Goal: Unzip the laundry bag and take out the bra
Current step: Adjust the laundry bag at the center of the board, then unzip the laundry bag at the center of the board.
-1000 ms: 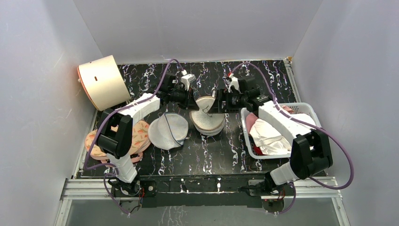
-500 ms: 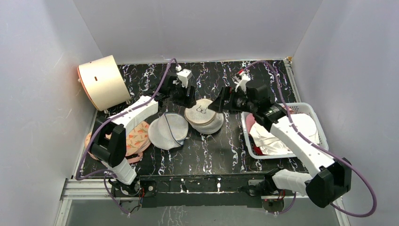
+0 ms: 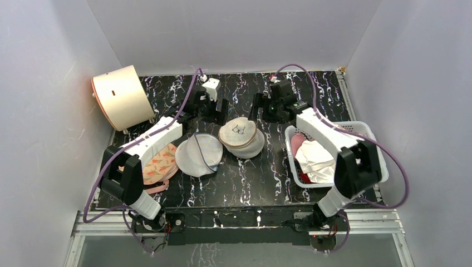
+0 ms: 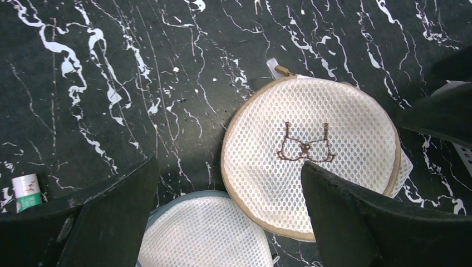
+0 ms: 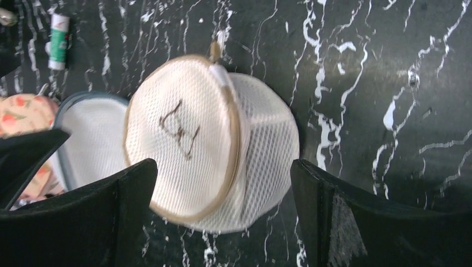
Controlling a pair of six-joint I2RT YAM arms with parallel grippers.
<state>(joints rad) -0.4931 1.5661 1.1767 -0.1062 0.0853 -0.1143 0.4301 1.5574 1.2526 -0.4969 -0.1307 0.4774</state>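
Both claws wide open, nothing in either! The left claw [image 3: 219,111] hangs over the far-left side of the laundry bag [image 3: 240,136]; the right claw [image 3: 259,108] hangs over its far-right side, neither touching it. The laundry bag lies mid-table [image 3: 261,172], drawn face up and tilted, fat mesh side showing on its right. Its zip pull [image 4: 281,70] sits at the far edge. What's inside the mesh, I can't tell. Just beside it, near-left, lies the dome bag [image 3: 199,154], and left of that a peach bag [image 3: 158,164]. A basket [image 3: 370,129] of laundry sits well to the right. A small tube [image 4: 25,192] lies left of the bags.
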